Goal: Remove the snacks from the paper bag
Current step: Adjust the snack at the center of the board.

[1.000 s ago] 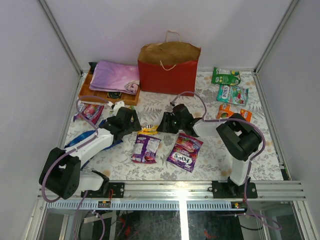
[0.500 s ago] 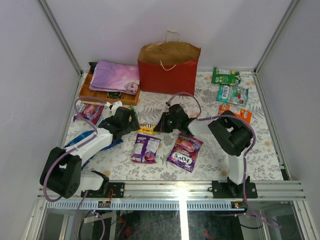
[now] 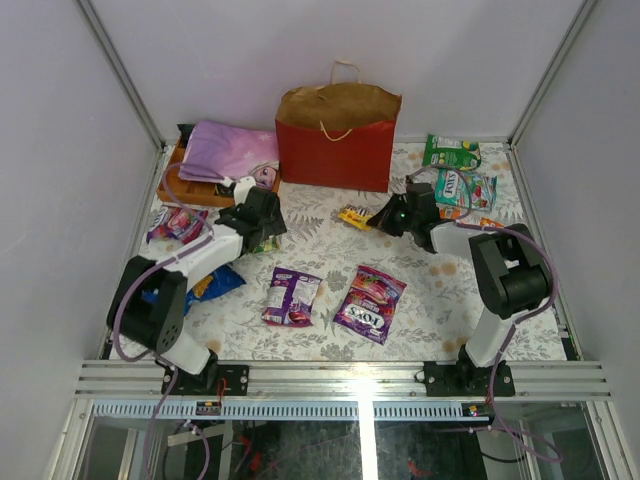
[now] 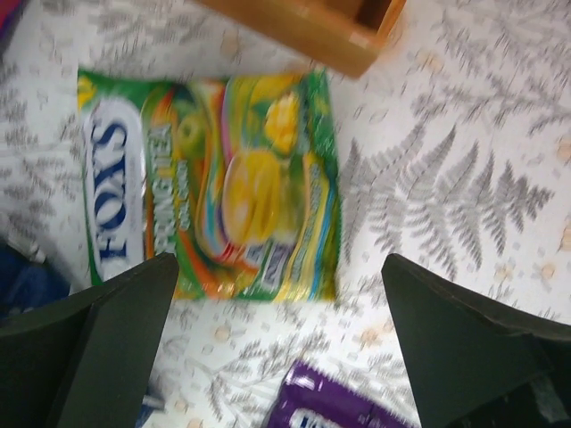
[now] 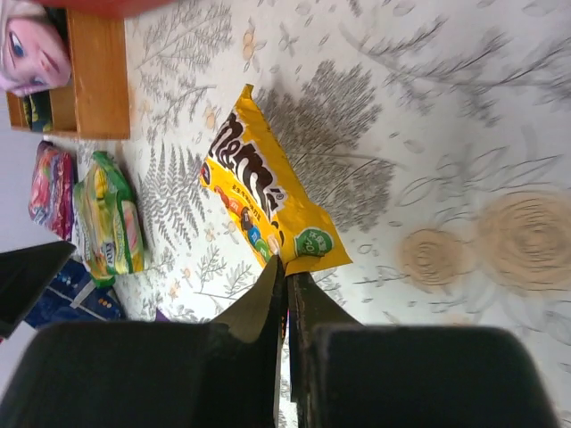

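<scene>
Tips of the right pincer (image 5: 285, 267) clamp one corner of the glossy yellow M&M's packet (image 5: 263, 209) (outside, in front of the red paper carrier bag (image 3: 335, 150)). The left pincer (image 4: 278, 267) gapes wide above a green Fox's candy packet (image 4: 214, 178) lying flat on the floral surface (image 3: 430, 300).

A lab test cell — white panel walls (image 3: 300, 50), aluminium frame rails (image 3: 350, 372).

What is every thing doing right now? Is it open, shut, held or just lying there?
paper bag: standing upright, top open.
yellow M&M's packet: pinched at one end by the right gripper.
right gripper: shut on the yellow M&M's packet.
left gripper: open, empty, above the green Fox's packet.
green Fox's packet: lying flat, untouched.
two purple packets: lying flat.
cloth: folded on the wooden tray.
</scene>
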